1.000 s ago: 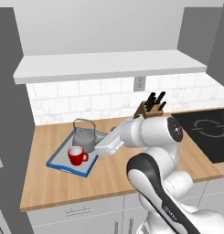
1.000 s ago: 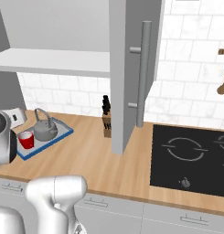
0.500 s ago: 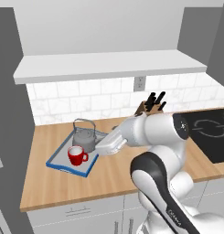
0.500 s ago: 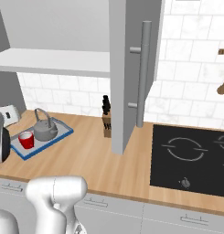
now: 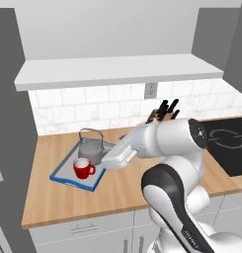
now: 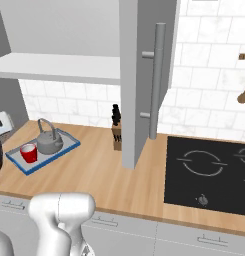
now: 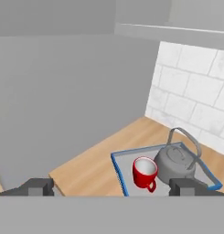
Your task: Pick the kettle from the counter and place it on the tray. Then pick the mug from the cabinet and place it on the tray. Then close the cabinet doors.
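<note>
Left base view, tray: the tray lies on the left part of the counter, with the kettle on its far half and the mug on its near half, the two just beside each other.
Left base view, arm: the white forearm reaches left over the worktop and ends just right of the tray; the fingers themselves are too hard to make out here.
Left base view, cabinet: the cabinet stands open above, its pale shelf bare.
Right base view, door: one of the cabinet doors juts out toward the camera, its bar handle facing right, above a knife block.
Right base view, tray: tray, kettle and mug sit at the far left of the counter, well apart from the stovetop.
Hand view, gripper: the gripper has its tips spread wide with nothing between them, above the near edge of the tray.
Judgement, step: both items look placed, so closing the doors remains.
Judgement, risk: a low swing away could clip the mug or the kettle's wire handle; pushing the door near its hinge could let the fingers slip, leaving it ajar.
</note>
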Available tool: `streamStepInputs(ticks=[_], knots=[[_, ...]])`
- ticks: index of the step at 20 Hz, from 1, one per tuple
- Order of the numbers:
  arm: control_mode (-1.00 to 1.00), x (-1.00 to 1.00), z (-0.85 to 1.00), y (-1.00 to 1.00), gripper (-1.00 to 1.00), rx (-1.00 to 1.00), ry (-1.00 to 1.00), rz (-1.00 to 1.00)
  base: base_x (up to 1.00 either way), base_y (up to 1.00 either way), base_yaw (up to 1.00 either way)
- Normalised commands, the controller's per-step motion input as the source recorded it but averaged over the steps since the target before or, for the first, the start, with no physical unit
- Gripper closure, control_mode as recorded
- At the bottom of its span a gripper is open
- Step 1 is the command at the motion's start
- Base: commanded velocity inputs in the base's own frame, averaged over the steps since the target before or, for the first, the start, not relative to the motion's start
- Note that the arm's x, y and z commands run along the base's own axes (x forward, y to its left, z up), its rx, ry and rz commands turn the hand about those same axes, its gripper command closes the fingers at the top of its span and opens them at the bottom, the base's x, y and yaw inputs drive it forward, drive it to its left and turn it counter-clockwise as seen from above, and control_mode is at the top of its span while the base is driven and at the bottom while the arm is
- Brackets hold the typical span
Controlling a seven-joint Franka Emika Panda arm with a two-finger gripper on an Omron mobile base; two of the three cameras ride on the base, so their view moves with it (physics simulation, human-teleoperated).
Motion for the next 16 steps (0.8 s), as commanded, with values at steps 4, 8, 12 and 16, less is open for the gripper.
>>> streamStepInputs(ticks=[4,8,12,16], knots=[[-1.0,-0.27,0.27,0.2,-1.0,-0.06,-0.26,0.22,0.0,0.0,0.0],[-1.0,-0.28,0.29,0.32,-1.0,-0.06,-0.36,0.26,0.0,0.0,0.0],[-1.0,-0.36,0.33,0.42,-1.0,-0.07,-0.41,0.35,0.0,0.0,0.0],[-1.0,-0.42,0.35,0.43,-1.0,-0.06,-0.4,0.4,0.0,0.0,0.0]])
